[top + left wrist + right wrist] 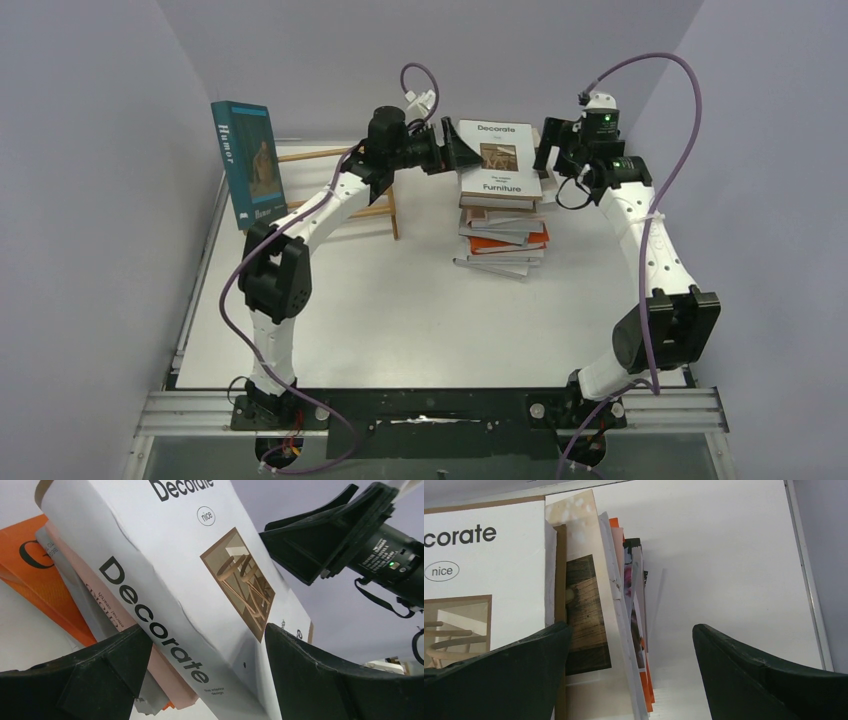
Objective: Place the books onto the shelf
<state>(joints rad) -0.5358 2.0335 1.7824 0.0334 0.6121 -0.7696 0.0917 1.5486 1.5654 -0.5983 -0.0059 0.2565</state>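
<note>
Seeing left gripper (465,148) spread wide at 9 o'clock of white Decorate (500,160), spine between its jaws, right gripper (552,150) equally wide, gripping nothing, at 3 o'clock of the book stack (505,245) underneath (teal Humor (248,165) standing at shelf's (392,212) 9 o'clock end).

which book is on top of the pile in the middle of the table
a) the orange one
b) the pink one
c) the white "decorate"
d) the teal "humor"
C: the white "Decorate" book lies face up on top of the pile, while the teal "Humor" book stands upright far off to the left.
</note>
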